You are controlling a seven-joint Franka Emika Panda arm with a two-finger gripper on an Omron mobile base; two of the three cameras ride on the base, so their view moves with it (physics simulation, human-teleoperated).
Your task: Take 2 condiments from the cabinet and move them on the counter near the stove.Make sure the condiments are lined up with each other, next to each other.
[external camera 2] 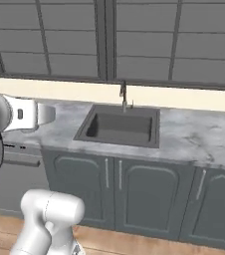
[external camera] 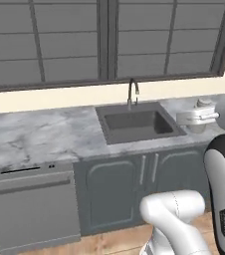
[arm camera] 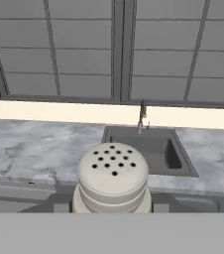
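I am holding the pale shaker jar (arm camera: 113,178) clenched in my gripper (external camera: 200,118), in the air in front of the counter. No stove is appearing here; if I am swinging fast while driving, the jar may be slipping out.

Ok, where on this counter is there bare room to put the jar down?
The grey-white veined marble counter lies bare right of the dark recessed sink, and bare again left of the sink, above the dishwasher. The curved tap crowds the strip behind the basin. The pincer is shut on the short pale beige jar.
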